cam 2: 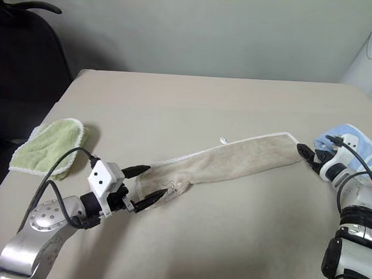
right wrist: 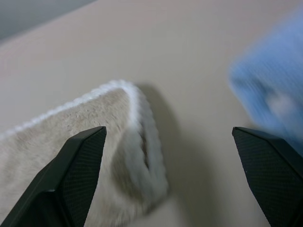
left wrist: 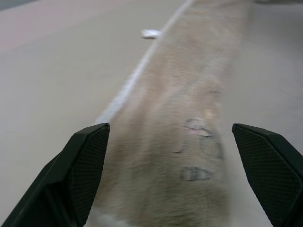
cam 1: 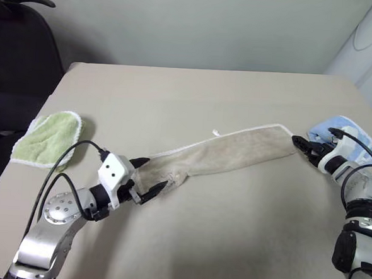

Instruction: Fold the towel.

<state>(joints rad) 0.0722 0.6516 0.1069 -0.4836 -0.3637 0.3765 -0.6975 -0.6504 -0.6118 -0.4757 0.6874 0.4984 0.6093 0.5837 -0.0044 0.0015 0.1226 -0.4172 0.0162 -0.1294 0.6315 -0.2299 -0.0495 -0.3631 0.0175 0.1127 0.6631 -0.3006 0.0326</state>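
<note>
The towel [cam 1: 226, 153] lay stretched out as a long, narrow folded strip across the beige surface [cam 1: 195, 96], running from the left gripper [cam 1: 151, 177] to the right gripper [cam 1: 304, 148]. The left gripper's fingers [left wrist: 78, 172] stood spread wide, one on each side of the strip's rumpled end, with the cloth lying loose between them and not pinched. Between and just beyond those fingers sat the towel's dark printed logo [left wrist: 199, 153], and farther along the white corded edging lay the small white loop [left wrist: 150, 33]. The right gripper's fingers [right wrist: 71, 177] were likewise spread apart at the strip's opposite end, holding nothing; the folded corner with its white edging lay just ahead of one finger, resting on the surface. A light blue towel [cam 1: 341, 131] lay just beside the right gripper, on the side away from the strip. A light green towel [cam 1: 48, 137] lay well apart from the left fingers, near the surface's edge.
</note>
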